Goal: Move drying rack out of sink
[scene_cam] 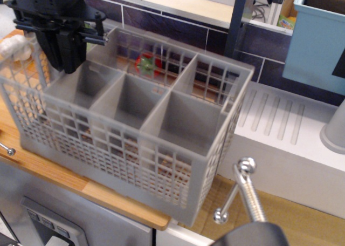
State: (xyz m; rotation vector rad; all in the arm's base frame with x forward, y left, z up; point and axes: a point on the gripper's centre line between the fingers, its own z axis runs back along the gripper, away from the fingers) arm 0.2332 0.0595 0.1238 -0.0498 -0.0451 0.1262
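Note:
The grey lattice drying rack (135, 143) lies over the wooden countertop (108, 195) at the left, slightly tilted. Its near right corner hangs over the edge of the sink. My black gripper (63, 62) reaches down into the rack's far left end, with its fingers closed on the rack's wall there. The sink shows at the right, with its ribbed white drainboard ledge (280, 122) and tan floor (302, 219). The fingertips are in plain view.
A chrome faucet handle (242, 189) stands close in front, right beside the rack's near corner. A red object (146, 63) shows through the lattice behind the rack. A white item (13, 45) lies far left. A blue box (318, 35) and grey cup (334, 127) are at the right.

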